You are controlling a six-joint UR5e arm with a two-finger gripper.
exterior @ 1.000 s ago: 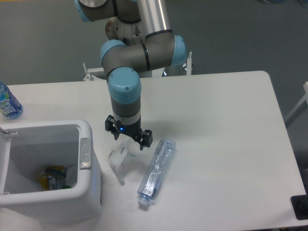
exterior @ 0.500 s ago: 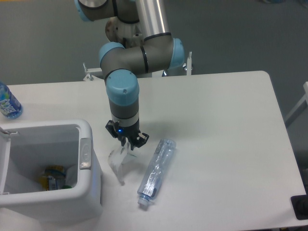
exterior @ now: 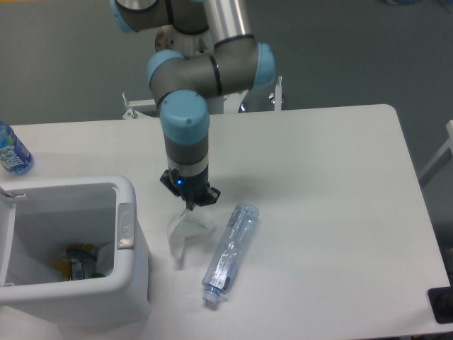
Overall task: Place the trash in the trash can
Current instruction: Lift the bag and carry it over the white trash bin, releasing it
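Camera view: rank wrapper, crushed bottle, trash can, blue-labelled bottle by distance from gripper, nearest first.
From the gripper:
1. Wrapper, pinched at its top, hanging just below.
2. Crushed bottle, on the table to the image right.
3. Trash can, image left.
4. Blue-labelled bottle, far left edge.

Wrapper (exterior: 185, 234) lies between trash can (exterior: 131, 212) and crushed bottle (exterior: 230, 251).

Smooth matt white table (exterior: 325, 177). Glossy white plastic trash can (exterior: 131, 283) at near left. Clear crinkled plastic bottle (exterior: 230, 251). Thin, translucent crumpled wrapper (exterior: 185, 232). Brushed metal robot arm (exterior: 228, 21) with glossy blue caps.
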